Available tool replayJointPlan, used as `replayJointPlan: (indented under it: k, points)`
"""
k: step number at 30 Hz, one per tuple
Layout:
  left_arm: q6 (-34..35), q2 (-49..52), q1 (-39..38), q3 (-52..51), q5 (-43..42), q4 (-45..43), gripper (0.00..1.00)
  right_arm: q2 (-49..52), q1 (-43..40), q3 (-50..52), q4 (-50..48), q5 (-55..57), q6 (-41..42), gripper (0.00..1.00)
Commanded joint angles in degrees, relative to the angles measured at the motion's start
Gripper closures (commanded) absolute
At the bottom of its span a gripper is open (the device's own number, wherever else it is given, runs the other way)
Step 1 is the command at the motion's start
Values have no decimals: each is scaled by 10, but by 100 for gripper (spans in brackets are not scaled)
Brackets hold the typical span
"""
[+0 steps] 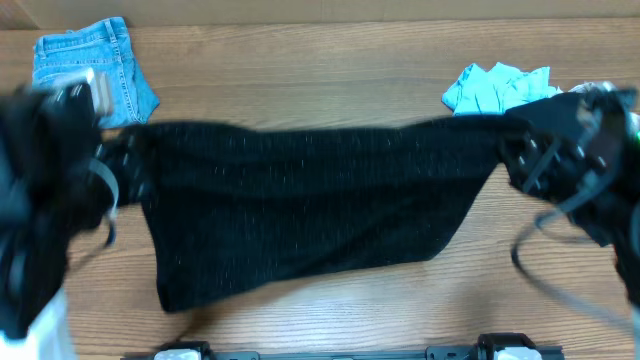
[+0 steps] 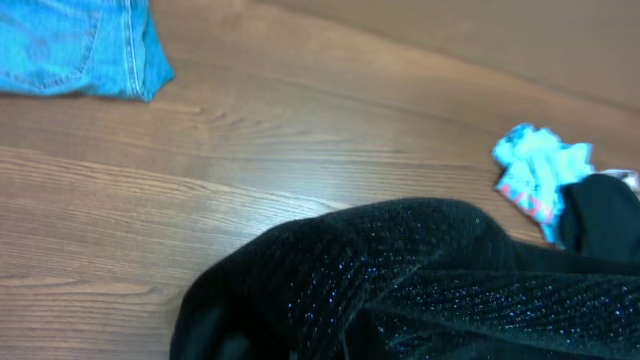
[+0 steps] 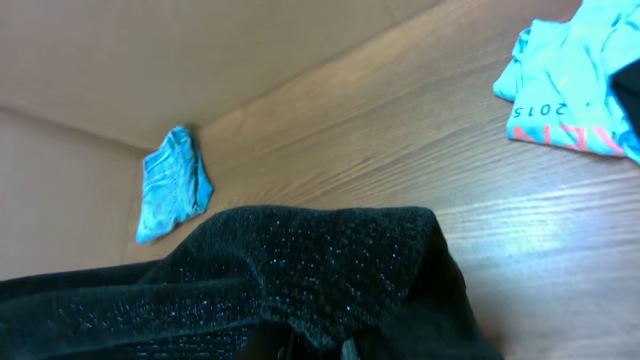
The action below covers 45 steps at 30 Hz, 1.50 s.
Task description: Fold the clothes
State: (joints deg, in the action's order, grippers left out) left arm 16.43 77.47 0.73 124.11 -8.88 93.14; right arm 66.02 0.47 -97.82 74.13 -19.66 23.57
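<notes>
We hold our 2 arms spread wide, 1 at each side edge of the overhead view. The left gripper and right gripper are clamped on opposite ends of the black knit, which hides the fingers in both wrist views.

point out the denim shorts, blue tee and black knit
denim shorts (image 1: 85, 50): overhead view, mid fabric
blue tee (image 3: 560, 60): right wrist view, above the print
black knit (image 1: 300, 200): overhead view, centre panel

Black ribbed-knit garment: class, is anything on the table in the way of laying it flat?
Nothing visible is. The light-blue denim shorts and crumpled sky-blue tee lie on the wooden table beyond the far edge of the black ribbed-knit garment.
</notes>
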Motion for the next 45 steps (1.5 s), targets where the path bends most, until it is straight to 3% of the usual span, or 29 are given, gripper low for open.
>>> replayJointPlan:
  k: [1,6,8,10,11,12,13,14,19,25,28,31,36,45]
  points:
    - [10,110,0,8,82,-54,91,102,-2,-12,-49,31,7,96]
    - [9,312,0,8,97,-164,96,285,8,-11,-148,33,7,96]
    - [9,378,0,8,119,-228,95,351,19,-10,-207,36,7,88]
    - [7,436,0,8,122,-288,68,403,34,-10,-253,36,7,62]
    - [7,475,0,8,118,-312,60,432,44,-10,-268,48,7,24]
    - [7,492,0,8,118,-314,46,445,49,-10,-266,67,7,16]
    - [6,507,0,8,119,-307,16,450,52,-10,-257,89,7,7]
    - [3,512,0,8,119,-298,0,449,53,-10,-246,109,7,2]
    - [3,478,0,22,118,-240,0,383,50,-13,-174,128,7,0]
    - [7,390,0,27,115,-4,0,283,64,-12,53,92,7,0]
    - [-11,391,0,3,107,37,5,283,79,10,113,93,7,0]
    - [-46,391,0,-65,70,24,5,283,99,64,107,94,7,0]
    - [-89,394,10,-189,73,-116,3,283,100,168,19,93,36,0]
    - [-137,394,47,-235,60,-215,6,283,100,224,-20,93,35,0]
